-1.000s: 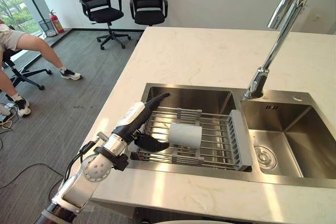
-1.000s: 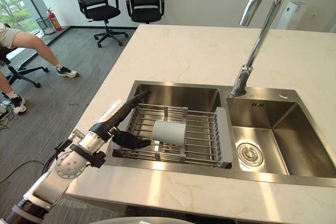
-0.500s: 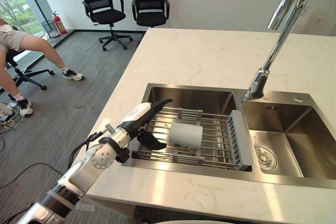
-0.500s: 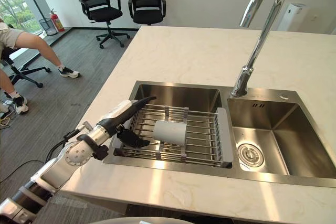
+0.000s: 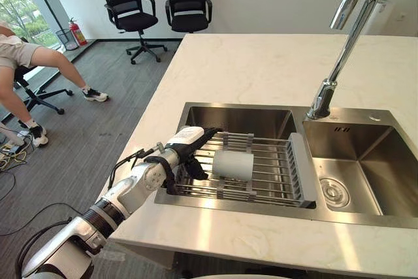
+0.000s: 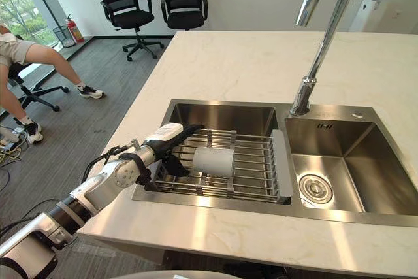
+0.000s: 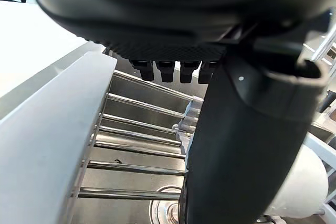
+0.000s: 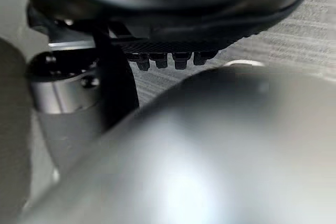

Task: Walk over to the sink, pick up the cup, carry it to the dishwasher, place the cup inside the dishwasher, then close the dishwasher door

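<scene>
1. The pale stone counter [image 5: 261, 70] before me has a steel sink [image 5: 241, 122] with two basins set into it.
2. A faucet [image 5: 323, 96] stands on the sink's back rim, between the basins.
3. A wire rack [image 5: 274, 174] spans the left basin, and a white cup [image 5: 233, 165] lies on its side on the bars.
4. The right basin has a round drain [image 5: 334, 193].
5. On the grey floor [image 5: 98, 135] to my left, one black chair [image 5: 124, 4] stands beside another [image 5: 188, 1]. A red extinguisher [image 5: 78, 32] and a bin [image 5: 64, 37] stand further left.

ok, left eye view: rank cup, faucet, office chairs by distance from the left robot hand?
1. cup, on the rack beside the left robot hand.
2. faucet, farther right, behind the sink.
3. office chairs, far across the room.
</scene>
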`<state>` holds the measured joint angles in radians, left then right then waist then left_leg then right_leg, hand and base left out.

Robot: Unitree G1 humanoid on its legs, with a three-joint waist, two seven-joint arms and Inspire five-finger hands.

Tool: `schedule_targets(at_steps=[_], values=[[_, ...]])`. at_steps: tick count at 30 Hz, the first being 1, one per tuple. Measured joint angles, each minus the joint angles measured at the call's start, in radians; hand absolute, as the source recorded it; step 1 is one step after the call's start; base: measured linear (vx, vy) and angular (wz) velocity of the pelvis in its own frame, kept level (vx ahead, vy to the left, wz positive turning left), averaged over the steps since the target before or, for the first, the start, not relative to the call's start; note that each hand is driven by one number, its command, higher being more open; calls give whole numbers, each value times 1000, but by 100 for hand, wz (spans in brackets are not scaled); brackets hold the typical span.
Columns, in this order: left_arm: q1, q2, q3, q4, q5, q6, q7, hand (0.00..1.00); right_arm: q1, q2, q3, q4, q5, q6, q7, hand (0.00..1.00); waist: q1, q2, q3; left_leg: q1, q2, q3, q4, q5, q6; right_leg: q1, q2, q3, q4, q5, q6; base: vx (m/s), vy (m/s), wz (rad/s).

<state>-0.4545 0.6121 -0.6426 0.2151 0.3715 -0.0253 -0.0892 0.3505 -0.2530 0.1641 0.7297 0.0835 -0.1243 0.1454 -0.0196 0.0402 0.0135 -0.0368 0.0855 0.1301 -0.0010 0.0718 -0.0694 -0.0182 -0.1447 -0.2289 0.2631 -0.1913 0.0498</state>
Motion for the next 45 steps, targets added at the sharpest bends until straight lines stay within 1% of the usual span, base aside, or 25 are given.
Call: schedule_targets(at_steps=[5, 10, 14, 26, 29, 32, 38, 45], values=[[-38, -8, -44, 20, 38, -4, 3, 100, -18, -7, 1, 29, 12, 3, -22, 100, -3, 11, 2, -1, -3, -11, -8, 10, 1, -2, -6, -15, 4, -3, 2, -29, 0, 7], [-49, -19, -49, 35, 84, -4, 5, 100, -30, -16, 5, 43, 12, 6, -36, 100, -7, 22, 1, -1, -6, -13, -28, 25, 1, -17, -12, -18, 20, -8, 2, -5, 1, 1], [-53, -38, -92, 35, 110, -3, 15, 100, -36, -23, 21, 43, 13, 12, -46, 100, -9, 23, 1, -1, -9, -19, -29, 27, 1, -20, -17, -22, 30, -15, 4, -2, -1, 3], [-53, -63, -132, 31, 139, 9, 17, 100, -62, -29, 40, 71, 13, 15, -61, 100, -17, 25, 1, -7, -20, -36, -31, 28, 2, -19, -30, -41, 34, -23, 9, 0, 3, 5], [-53, -82, -137, 24, 138, 26, 17, 100, -72, -30, 41, 84, 14, 18, -61, 100, -17, 26, 2, -7, -21, -37, -32, 28, 2, -17, -31, -42, 34, -23, 9, 0, 0, 0], [-53, -84, -165, -6, 138, 42, 17, 100, -76, -32, 44, 84, 15, 26, -65, 100, -18, 30, 3, -7, -22, -38, -32, 29, 2, -16, -31, -44, 34, -23, 9, 0, 0, 0], [-53, -86, -197, -52, 138, 58, 6, 100, -76, -39, 50, 86, 34, 27, -66, 100, -18, 36, 1, -6, -22, -42, -40, 34, 1, -17, -31, -49, 33, -23, 9, -4, -1, 1], [-53, -92, -203, -55, 140, 67, -4, 100, -79, -39, 51, 88, 43, 38, -66, 100, -21, 36, 0, -3, -18, -42, -54, 42, 1, -17, -31, -48, 33, -23, 9, 0, 0, 0]])
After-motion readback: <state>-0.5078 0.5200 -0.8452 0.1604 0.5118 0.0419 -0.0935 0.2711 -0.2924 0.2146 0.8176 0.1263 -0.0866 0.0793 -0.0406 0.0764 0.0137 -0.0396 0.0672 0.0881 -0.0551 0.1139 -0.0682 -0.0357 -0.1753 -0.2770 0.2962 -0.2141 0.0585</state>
